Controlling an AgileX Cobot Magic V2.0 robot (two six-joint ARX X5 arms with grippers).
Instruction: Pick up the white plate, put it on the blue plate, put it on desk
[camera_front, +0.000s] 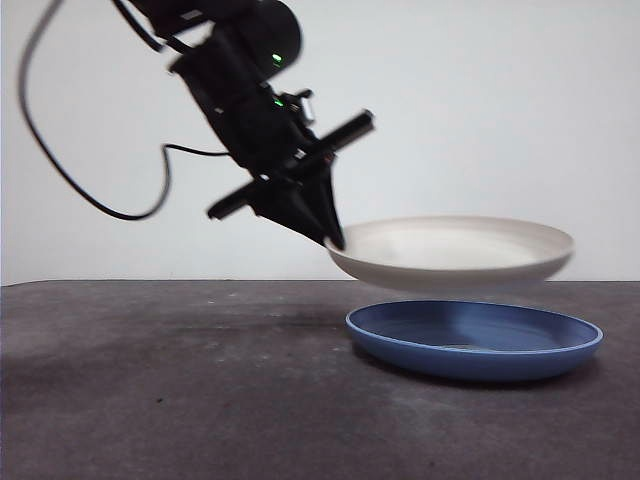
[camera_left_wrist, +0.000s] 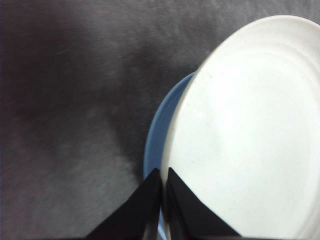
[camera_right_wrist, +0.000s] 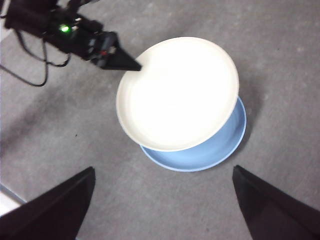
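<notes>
Left gripper (camera_front: 335, 240) clamped on rim of white plate (camera_front: 455, 250), holding it in the air | desk (camera_front: 170, 390) x1 | plates x2: white one above blue plate (camera_front: 475, 340), not touching; blue flat on desk | right gripper (camera_right_wrist: 162, 200) jaws spread, hanging above, holding nothing

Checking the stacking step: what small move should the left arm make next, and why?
Probably lower while moving slightly right. The left gripper pinches the white plate by its rim, held in the air just above the blue plate, roughly over it and not touching.
</notes>
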